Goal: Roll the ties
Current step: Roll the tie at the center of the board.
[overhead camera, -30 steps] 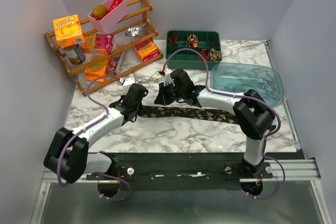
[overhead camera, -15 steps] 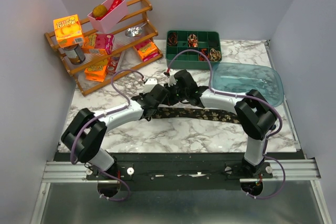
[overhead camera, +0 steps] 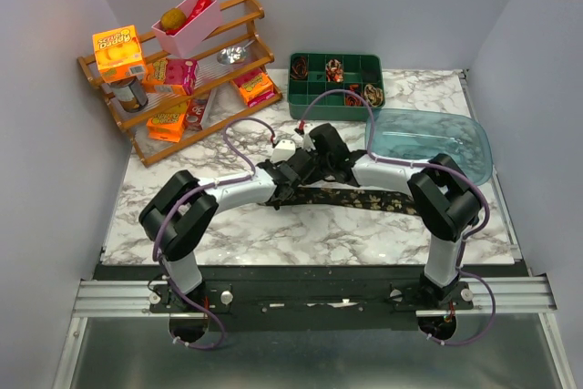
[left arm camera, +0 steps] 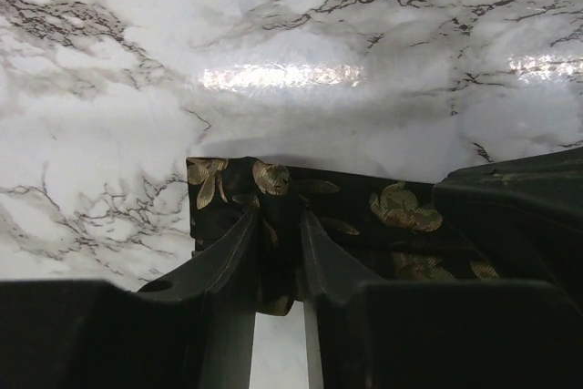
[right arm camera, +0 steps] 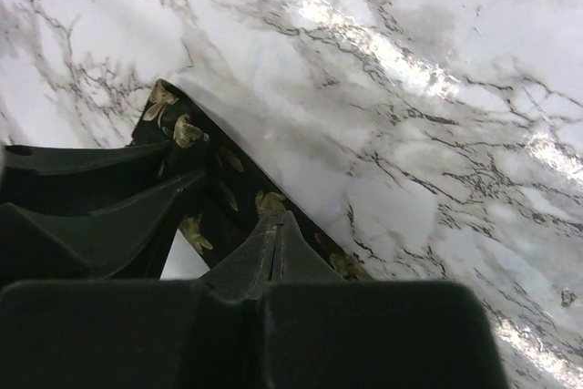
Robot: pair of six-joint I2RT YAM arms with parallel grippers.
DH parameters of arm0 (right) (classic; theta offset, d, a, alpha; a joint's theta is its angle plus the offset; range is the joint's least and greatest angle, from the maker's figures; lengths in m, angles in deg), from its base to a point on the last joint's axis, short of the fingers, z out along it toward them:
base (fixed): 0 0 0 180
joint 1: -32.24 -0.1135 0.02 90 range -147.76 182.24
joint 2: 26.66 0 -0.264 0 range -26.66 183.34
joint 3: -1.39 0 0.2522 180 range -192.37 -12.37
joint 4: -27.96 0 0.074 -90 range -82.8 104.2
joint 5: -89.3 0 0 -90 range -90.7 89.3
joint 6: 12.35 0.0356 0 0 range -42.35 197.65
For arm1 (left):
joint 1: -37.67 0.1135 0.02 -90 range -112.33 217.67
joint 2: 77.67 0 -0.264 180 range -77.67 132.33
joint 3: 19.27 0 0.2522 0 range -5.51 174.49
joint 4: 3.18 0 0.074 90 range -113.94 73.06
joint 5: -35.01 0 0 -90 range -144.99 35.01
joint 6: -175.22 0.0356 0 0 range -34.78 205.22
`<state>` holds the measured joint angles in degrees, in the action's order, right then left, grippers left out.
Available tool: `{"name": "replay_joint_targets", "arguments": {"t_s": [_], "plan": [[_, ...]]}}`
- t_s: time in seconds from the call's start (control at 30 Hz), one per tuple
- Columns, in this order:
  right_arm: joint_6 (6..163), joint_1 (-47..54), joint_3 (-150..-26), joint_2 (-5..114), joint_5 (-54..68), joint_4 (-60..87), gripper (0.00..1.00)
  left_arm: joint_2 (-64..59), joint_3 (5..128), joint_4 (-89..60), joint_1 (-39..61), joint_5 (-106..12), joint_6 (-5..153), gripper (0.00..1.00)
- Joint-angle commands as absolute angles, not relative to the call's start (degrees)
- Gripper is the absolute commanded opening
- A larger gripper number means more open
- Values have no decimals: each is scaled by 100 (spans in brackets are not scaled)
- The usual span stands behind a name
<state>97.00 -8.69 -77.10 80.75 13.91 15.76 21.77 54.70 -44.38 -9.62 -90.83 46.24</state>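
Observation:
A dark necktie (overhead camera: 364, 199) with a gold leaf pattern lies flat across the middle of the marble table. Its left end (left arm camera: 228, 184) sits under both grippers. My left gripper (overhead camera: 290, 179) stands over that end with its jaws a little apart. Its fingers (left arm camera: 239, 248) straddle dark fabric near the tie's edge. My right gripper (overhead camera: 314, 167) is right beside it and shut. In the right wrist view its closed tips (right arm camera: 276, 222) rest on the tie (right arm camera: 178, 129) with nothing between them. Small coiled ties (overhead camera: 334, 68) sit in the green tray.
The green compartment tray (overhead camera: 301, 102) stands at the back centre. A translucent blue bin (overhead camera: 428, 145) is at the right, close behind the right arm. A wooden rack (overhead camera: 205, 102) with boxes and a can (overhead camera: 127, 94) fills the back left.
The left arm has swung right along the tie until its gripper meets the right one. Its jaws have parted slightly. The right gripper has edged slightly down and right.

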Motion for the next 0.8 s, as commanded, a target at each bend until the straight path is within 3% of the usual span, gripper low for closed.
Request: {"name": "replay_joint_targets", "arguments": {"t_s": [0.0, 0.4, 0.77], "plan": [[9576, -863, -7653, 7951, 959, 1490, 1, 2244, 5435, -4024, -1181, -8462, 4761, 38], [9558, -801, -7495, 7696, 800, 1437, 1, 2024, 4723, -2863, -1094, -7434, 4357, 39], [9558, -801, -7328, 7371, 1063, 1507, 1, 1463, 4319, -2529, -953, -7468, 4347, 40]]}}
